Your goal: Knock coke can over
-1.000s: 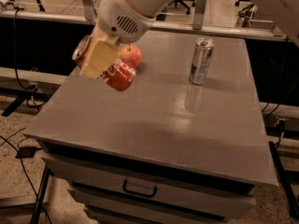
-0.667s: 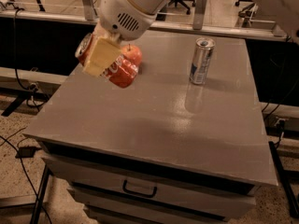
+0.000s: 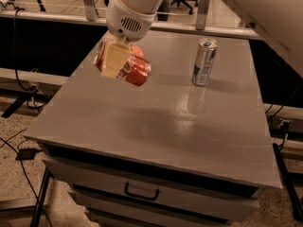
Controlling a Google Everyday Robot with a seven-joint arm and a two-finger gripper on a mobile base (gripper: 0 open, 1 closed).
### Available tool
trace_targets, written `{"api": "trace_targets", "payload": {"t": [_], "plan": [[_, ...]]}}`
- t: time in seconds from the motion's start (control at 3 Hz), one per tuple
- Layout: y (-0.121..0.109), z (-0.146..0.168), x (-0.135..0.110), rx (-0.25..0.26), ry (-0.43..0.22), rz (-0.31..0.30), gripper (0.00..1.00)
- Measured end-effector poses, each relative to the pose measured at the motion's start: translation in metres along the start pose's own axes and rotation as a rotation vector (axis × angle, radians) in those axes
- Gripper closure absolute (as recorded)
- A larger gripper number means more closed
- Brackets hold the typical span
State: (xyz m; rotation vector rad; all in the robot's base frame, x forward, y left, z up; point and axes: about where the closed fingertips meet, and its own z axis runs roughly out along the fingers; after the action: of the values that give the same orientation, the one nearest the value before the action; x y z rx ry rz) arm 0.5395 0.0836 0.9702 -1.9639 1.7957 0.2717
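The red coke can (image 3: 134, 70) with white script is held on its side in my shut gripper above the grey table (image 3: 156, 126), at the far left part of the top. My gripper (image 3: 113, 60) hangs from the white arm directly over and in front of the can's left half and hides part of its middle. A bit of red shows just behind the can, under the wrist; it is a red apple.
A taller slim silver-and-blue can (image 3: 205, 61) stands upright at the far right of the table. The table has a drawer with a black handle (image 3: 140, 193) at the front. Cables lie on the floor at the left, and a rail and chairs stand behind the table.
My gripper and the red can have shifted a little to the right. The can is held flatter than before. The silver-and-blue can has not moved.
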Motion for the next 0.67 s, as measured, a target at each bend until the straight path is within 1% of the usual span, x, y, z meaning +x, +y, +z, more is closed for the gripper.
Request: {"api": "trace_targets", "payload": {"t": [0.33, 0.67], "plan": [[-0.01, 0.03, 0.024, -0.027, 0.12, -0.016, 1.0], [-0.011, 0.052, 0.044, -0.055, 0.198, -0.032, 1.0]]}}
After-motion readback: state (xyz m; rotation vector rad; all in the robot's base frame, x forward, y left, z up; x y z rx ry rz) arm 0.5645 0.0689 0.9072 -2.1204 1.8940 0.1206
